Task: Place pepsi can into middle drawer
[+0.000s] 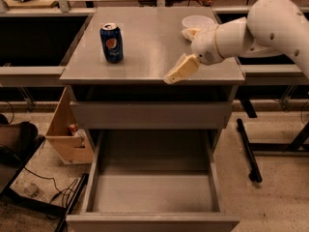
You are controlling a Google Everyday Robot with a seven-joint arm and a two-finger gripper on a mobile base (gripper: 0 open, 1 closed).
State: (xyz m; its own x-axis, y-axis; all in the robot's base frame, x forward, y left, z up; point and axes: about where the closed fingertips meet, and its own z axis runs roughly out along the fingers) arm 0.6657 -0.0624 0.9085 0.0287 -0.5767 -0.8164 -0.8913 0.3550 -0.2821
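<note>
While the pepsi can (111,42) stands upright on the cabinet top (145,57), the gripper (178,55) hovers well to its right, jaws spread wide, empty (white bowl (198,21) just behind). The middle drawer (152,193) is open; grasp and placement remain.

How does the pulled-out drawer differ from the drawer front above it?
The middle drawer is pulled out, inside visible; the upper drawer front is shut. The middle drawer sits below the upper drawer front. Both are plain grey. The gripper hovers at the cabinet top's front edge.
</note>
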